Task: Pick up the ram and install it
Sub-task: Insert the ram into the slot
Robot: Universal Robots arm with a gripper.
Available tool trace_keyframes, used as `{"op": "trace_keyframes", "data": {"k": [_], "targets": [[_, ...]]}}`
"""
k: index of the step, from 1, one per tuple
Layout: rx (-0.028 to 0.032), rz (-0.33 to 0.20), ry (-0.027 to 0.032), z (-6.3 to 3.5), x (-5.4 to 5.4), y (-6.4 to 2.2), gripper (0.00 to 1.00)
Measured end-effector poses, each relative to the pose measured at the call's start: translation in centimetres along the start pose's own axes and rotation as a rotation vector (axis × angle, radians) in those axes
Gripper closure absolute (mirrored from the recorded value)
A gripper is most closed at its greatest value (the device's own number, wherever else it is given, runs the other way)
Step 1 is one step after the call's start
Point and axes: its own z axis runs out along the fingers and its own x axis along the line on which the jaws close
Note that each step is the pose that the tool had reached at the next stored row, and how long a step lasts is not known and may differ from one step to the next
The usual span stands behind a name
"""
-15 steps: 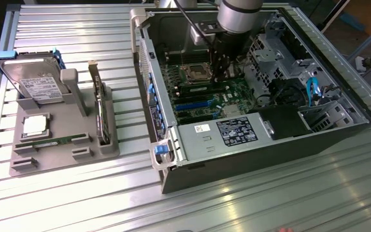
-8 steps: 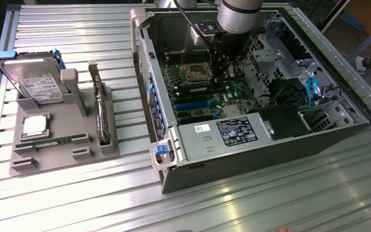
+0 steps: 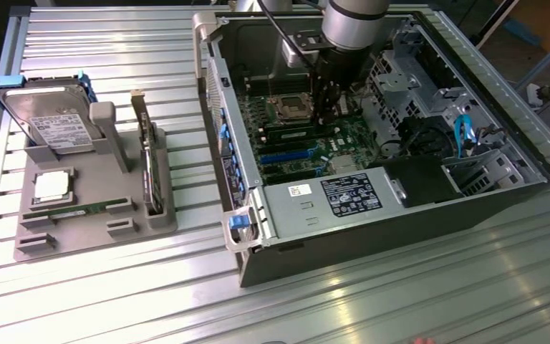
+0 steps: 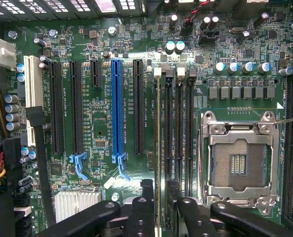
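- My jaws (image 4: 158, 210) hang down inside the open computer case (image 3: 256, 165), just above the green motherboard (image 4: 102, 128).
- They stand spread a little, one black finger (image 4: 141, 210) on each side of a thin stick seen edge-on; the fingers look just clear of it, not pinching.
- That stick is the ram (image 4: 158, 148). It stands upright in the first of the long memory slots, the one nearest the black card slot (image 4: 138, 106), and runs the whole length of the slot.
- The black memory slots (image 4: 183, 138) beside it lie between the ram and the silver processor socket (image 4: 237, 165), which is open with bare contacts showing.
- A blue card slot (image 4: 117, 106) lies on the far side of the black one.
- In the exterior view my arm (image 3: 354, 21) comes down from above into the case, near its middle.
- On the bench (image 3: 399, 287), at the exterior view's left, a grey holder (image 3: 94, 229) carries a second green memory stick (image 3: 69, 211) standing on its long edge, a square silver processor (image 3: 51, 186), a hard drive (image 3: 51, 118) and a dark card on edge (image 3: 149, 161).
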Motion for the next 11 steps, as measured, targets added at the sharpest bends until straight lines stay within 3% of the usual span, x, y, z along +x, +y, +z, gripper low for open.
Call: {"op": "trace_keyframes", "data": {"k": [1,3,5,7,11], "targets": [[0.0,0.0,-0.0001,-0.11,0.0,-0.01,0.75],[0.0001,0.0,-0.0003,-1.52,0.1,-0.06,0.75],[-0.0001,0.0,0.0,-3.74,0.2,-0.14,0.75],[0.0001,0.0,-0.0001,-4.4,0.3,-0.17,0.75],[0.0,0.0,0.0,-6.88,0.4,-0.26,0.75]]}}
